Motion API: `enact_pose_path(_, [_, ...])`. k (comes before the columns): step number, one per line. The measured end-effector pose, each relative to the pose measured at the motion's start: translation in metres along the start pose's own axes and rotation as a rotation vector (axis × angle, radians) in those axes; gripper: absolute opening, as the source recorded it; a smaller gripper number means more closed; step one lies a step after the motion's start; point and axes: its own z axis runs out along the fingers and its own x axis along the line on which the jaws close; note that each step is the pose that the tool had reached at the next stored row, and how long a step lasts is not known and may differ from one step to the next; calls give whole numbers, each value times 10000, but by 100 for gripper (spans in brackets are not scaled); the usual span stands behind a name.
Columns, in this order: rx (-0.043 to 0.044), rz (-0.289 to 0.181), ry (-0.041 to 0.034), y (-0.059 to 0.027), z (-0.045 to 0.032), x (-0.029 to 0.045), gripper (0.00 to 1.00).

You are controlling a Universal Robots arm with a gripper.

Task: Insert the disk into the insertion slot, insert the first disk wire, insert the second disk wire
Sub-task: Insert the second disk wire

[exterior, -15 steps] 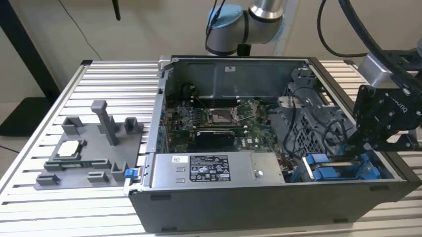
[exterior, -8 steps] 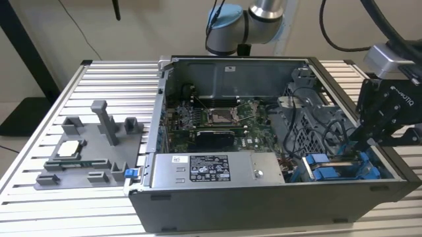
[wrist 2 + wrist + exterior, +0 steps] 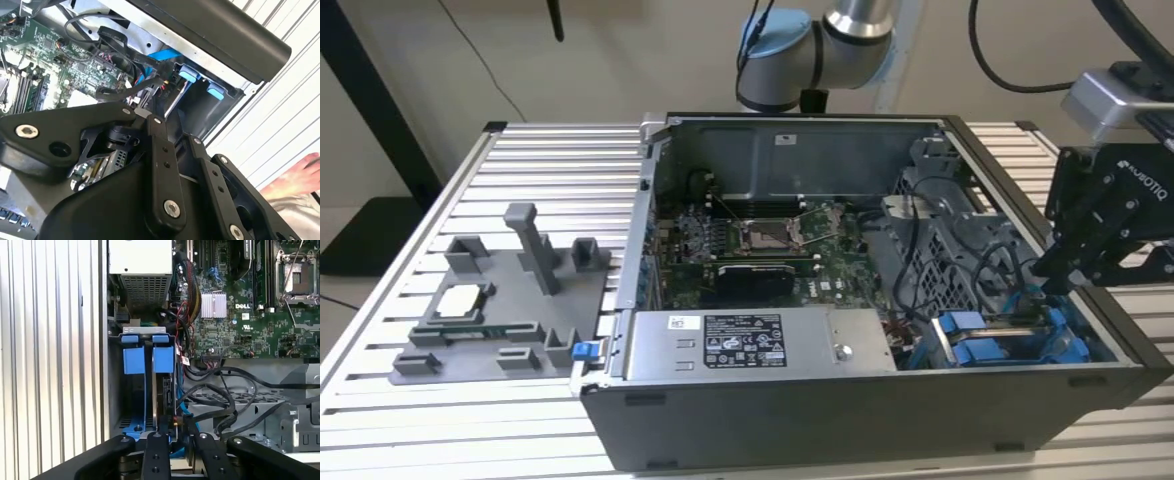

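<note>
Disk (image 3: 165,390): on edge in its blue carrier (image 3: 163,360), seated in the drive bay at a corner of the open computer case (image 3: 854,420).
End effector (image 3: 175,434): at the disk's rear edge, fingers open and holding nothing; in the exterior view it hangs over the case's right end.
Motherboard (image 3: 747,240): flat on the case floor, beside the bay.
Counter (image 3: 400,420): slatted metal, carrying the case and a grey parts tray (image 3: 507,300).
Person's hand (image 3: 300,175): over the counter, outside the case.
</note>
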Motion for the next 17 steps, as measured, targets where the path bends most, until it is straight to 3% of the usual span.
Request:
enact_pose_path(4, [1,-3,6,-5,-3,-10,100])
enact_pose_path(9, [-2,-25,-42,-21,5,-79,100])
enact_pose_path(17, [-11,-154,-42,-151,-2,-107,100])
